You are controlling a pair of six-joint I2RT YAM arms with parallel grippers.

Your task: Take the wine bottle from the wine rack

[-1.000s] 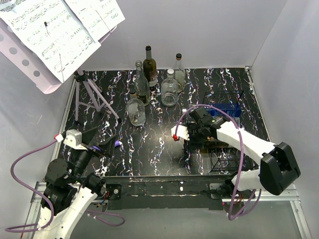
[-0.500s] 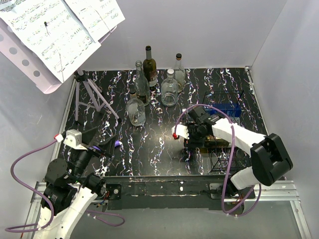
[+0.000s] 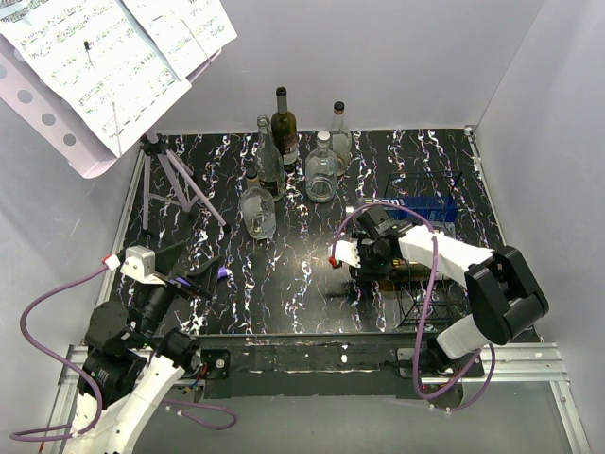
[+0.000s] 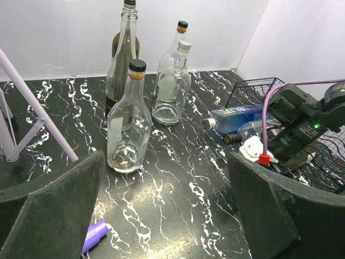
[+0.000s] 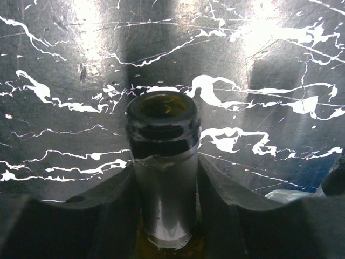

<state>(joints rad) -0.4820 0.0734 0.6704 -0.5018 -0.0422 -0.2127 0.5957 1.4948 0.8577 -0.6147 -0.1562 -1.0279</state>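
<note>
Well, we see the black worktop (image 3: 284, 284) first, with its white streaks. At its 3 o'clock side sits the wine rack (image 3: 423, 305), made of thin black wire. Our right arm reaches over it. The wine bottle (image 5: 163, 135) lies on its side at the rack, its neck poking out toward 9 o'clock. The right gripper (image 5: 164, 189) has its jaws pressed on that neck from both sides. The left gripper (image 4: 161, 216) is held level at 7 o'clock, jaws wide apart, holding nothing.

We think the pull could go wrong. The neck is smooth glass and the fat end is heavy, so the bottle could slip or tip. It could also catch a wire and drag the rack along.
</note>
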